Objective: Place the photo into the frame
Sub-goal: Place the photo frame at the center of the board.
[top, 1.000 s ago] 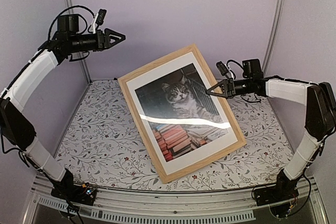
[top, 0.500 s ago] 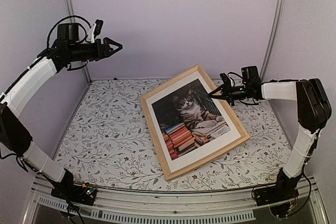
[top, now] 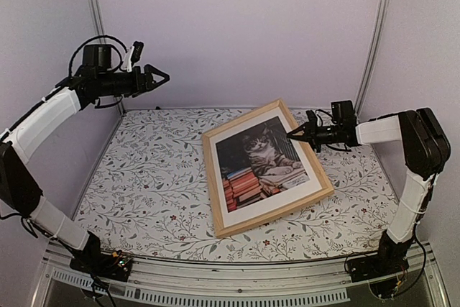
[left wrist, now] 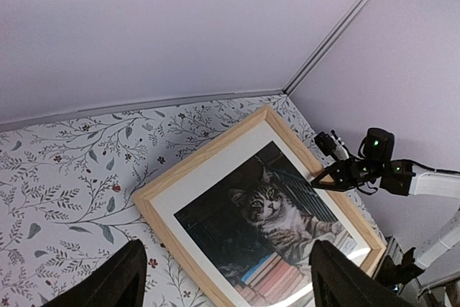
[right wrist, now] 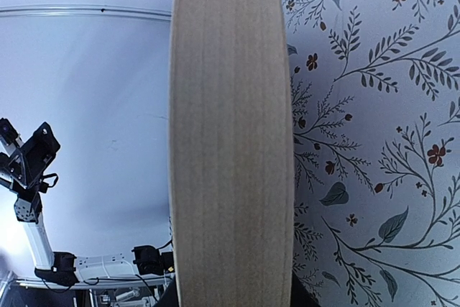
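The light wood frame (top: 210,177) sits in the middle of the table, its far right side raised a little. The photo (top: 262,163) of the tabby cat and red books lies inside it, within a white mat border. My right gripper (top: 291,134) is shut on the frame's far right rim. The right wrist view shows that wood edge (right wrist: 230,141) filling the space between the fingers (right wrist: 162,300). My left gripper (top: 164,77) hangs high at the back left, open and empty. The left wrist view looks down past its fingers (left wrist: 115,278) at the frame (left wrist: 198,154) and photo (left wrist: 277,213).
A floral cloth (top: 144,170) covers the table. Pale walls close in the left, back and right, with metal posts (top: 90,5) in the back corners. The right arm (top: 420,149) reaches in from the right side.
The frame has come down from a steep tilt to lie almost flat, the right gripper lowering with it. The left gripper's fingers have spread slightly wider.
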`<move>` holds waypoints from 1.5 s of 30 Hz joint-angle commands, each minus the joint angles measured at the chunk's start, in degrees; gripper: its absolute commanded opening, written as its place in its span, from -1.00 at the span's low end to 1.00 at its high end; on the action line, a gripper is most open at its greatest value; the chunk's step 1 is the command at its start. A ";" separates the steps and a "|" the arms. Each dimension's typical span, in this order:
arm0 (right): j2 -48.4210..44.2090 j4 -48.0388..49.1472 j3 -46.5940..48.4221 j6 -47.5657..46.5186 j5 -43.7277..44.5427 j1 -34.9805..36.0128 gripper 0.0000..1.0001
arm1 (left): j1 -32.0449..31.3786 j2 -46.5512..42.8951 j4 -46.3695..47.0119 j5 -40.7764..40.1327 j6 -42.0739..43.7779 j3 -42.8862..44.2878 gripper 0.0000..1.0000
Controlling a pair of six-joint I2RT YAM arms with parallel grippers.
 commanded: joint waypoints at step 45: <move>-2.13 -17.87 -6.03 -18.24 15.98 -0.64 0.21 | 0.10 -8.27 4.50 -5.11 -0.01 -16.52 0.82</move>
